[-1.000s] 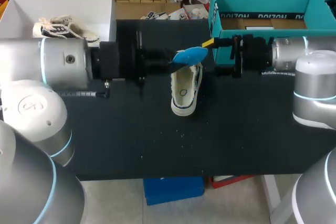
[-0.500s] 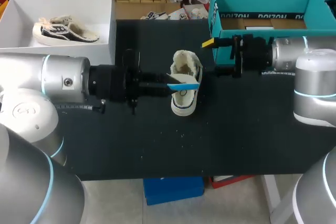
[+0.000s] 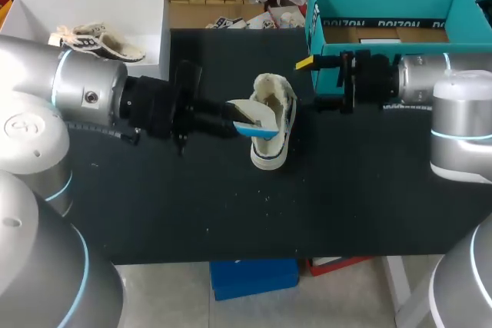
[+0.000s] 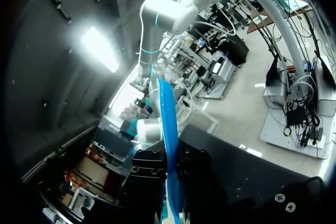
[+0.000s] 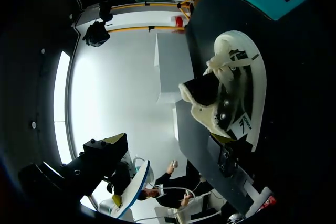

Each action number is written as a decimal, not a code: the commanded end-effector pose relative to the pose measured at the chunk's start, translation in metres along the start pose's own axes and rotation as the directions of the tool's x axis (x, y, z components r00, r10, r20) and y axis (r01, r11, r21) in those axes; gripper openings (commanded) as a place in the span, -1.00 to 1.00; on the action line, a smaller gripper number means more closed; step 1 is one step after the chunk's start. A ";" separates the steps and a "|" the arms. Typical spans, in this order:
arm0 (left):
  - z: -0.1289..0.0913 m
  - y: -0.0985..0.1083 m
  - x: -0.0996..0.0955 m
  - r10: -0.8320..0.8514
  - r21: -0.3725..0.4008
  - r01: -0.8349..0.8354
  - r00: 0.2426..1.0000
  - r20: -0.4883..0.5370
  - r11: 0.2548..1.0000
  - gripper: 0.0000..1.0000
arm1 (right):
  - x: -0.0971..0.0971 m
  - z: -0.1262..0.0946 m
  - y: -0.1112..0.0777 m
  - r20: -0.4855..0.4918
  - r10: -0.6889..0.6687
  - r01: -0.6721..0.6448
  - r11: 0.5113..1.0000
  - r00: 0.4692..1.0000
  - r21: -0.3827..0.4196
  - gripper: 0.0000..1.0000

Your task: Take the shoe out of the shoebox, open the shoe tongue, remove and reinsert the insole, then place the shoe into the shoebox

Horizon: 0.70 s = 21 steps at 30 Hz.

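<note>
A cream low shoe (image 3: pixel 274 94) with a dark sole rim lies mid-table, its tongue end toward the teal shoebox (image 3: pixel 384 7). My left gripper (image 3: pixel 231 117) comes in from the left beside the shoe and is shut on a blue insole (image 3: pixel 250 115), whose free end tilts over the shoe's opening. In the left wrist view the insole (image 4: pixel 166 124) stands on edge, pinched between the dark fingers of that gripper (image 4: pixel 172 182). My right gripper (image 3: pixel 314 82) hangs open and empty just right of the shoe, in front of the shoebox. The right wrist view shows the shoe (image 5: pixel 245 85) ahead of it.
A white box (image 3: pixel 157 21) at the back left holds a second shoe (image 3: pixel 92 42). The black table (image 3: pixel 192 205) has bare room in front of the shoe. The shoebox has tall walls at the back right.
My left gripper carried the insole down from above the shoe's far end to its opening, then drew back left and tilted it. The right arm stayed still.
</note>
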<state>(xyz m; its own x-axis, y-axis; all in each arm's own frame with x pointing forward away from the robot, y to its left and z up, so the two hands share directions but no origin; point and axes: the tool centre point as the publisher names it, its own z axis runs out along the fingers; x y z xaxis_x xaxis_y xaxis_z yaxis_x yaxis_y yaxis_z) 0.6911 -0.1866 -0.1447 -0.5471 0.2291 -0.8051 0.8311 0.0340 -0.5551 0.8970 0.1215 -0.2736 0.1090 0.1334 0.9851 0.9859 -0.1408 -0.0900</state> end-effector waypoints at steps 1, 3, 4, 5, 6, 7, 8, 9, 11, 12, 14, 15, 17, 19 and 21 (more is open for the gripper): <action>0.000 0.000 -0.001 0.001 -0.001 -0.001 1.000 -0.005 1.000 -1.00 | -0.001 0.002 -0.001 0.000 0.000 0.000 1.000 1.000 -0.004 1.00; 0.000 0.000 -0.001 0.001 -0.001 -0.001 1.000 -0.005 1.000 -1.00 | -0.001 0.002 -0.001 0.000 0.000 0.000 1.000 1.000 -0.004 1.00; 0.000 0.000 -0.001 0.001 -0.001 -0.001 1.000 -0.005 1.000 -1.00 | -0.001 0.002 -0.001 0.000 0.000 0.000 1.000 1.000 -0.004 1.00; 0.000 0.000 -0.001 0.001 -0.001 -0.001 1.000 -0.005 1.000 -1.00 | -0.001 0.002 -0.001 0.000 0.000 0.000 1.000 1.000 -0.004 1.00; 0.005 -0.006 0.001 0.054 0.001 -0.054 0.997 -0.057 0.999 -1.00 | -0.001 0.002 -0.001 0.000 0.000 0.000 1.000 1.000 -0.004 1.00; 0.009 -0.011 0.002 0.106 0.020 -0.105 0.992 -0.064 0.994 -1.00 | -0.001 0.002 -0.001 0.000 0.000 0.000 1.000 1.000 -0.004 1.00; 0.011 -0.015 0.004 0.162 0.049 -0.159 0.984 -0.075 0.986 -1.00 | -0.001 0.002 -0.001 0.000 0.000 0.000 1.000 1.000 -0.004 1.00; 0.011 -0.017 0.008 0.188 0.025 -0.187 0.974 -0.129 0.982 -1.00 | -0.001 0.002 -0.001 0.000 0.000 0.000 1.000 1.000 -0.004 1.00; 0.011 -0.021 0.014 0.286 0.091 -0.277 0.952 -0.113 0.957 -1.00 | -0.001 0.002 -0.001 0.000 0.000 0.000 1.000 1.000 -0.004 1.00; 0.011 -0.021 0.018 0.297 0.057 -0.292 0.935 -0.193 0.955 -1.00 | -0.001 0.002 -0.001 0.000 0.000 0.000 1.000 1.000 -0.004 1.00; 0.009 -0.022 0.023 0.338 0.080 -0.328 0.917 -0.211 0.941 -1.00 | -0.001 0.002 -0.001 0.000 0.000 0.000 1.000 1.000 -0.004 1.00; 0.008 -0.021 0.026 0.344 0.068 -0.338 0.907 -0.241 0.939 -1.00 | -0.001 0.002 -0.001 0.000 0.000 0.000 1.000 1.000 -0.004 1.00; 0.007 -0.021 0.029 0.360 0.077 -0.352 0.896 -0.259 0.933 -1.00 | -0.001 0.002 -0.001 0.000 0.000 0.000 1.000 1.000 -0.004 1.00; 0.007 -0.021 0.033 0.374 0.085 -0.365 0.885 -0.278 0.927 -1.00 | -0.001 0.002 -0.001 0.000 0.000 0.000 1.000 1.000 -0.004 1.00; 0.007 -0.020 0.037 0.397 0.105 -0.383 0.868 -0.297 0.918 -1.00 | -0.001 0.002 -0.001 0.000 0.000 0.000 1.000 1.000 -0.004 1.00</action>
<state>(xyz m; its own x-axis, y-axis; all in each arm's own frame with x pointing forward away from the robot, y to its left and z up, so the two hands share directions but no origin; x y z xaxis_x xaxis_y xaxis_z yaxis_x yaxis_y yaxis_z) 0.6479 -0.1879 -0.1697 -0.1491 0.4558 -0.8775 0.9627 -0.1359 -0.2341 0.8970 0.1218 -0.2737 0.1084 0.1328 0.9852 0.9860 -0.1410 -0.0895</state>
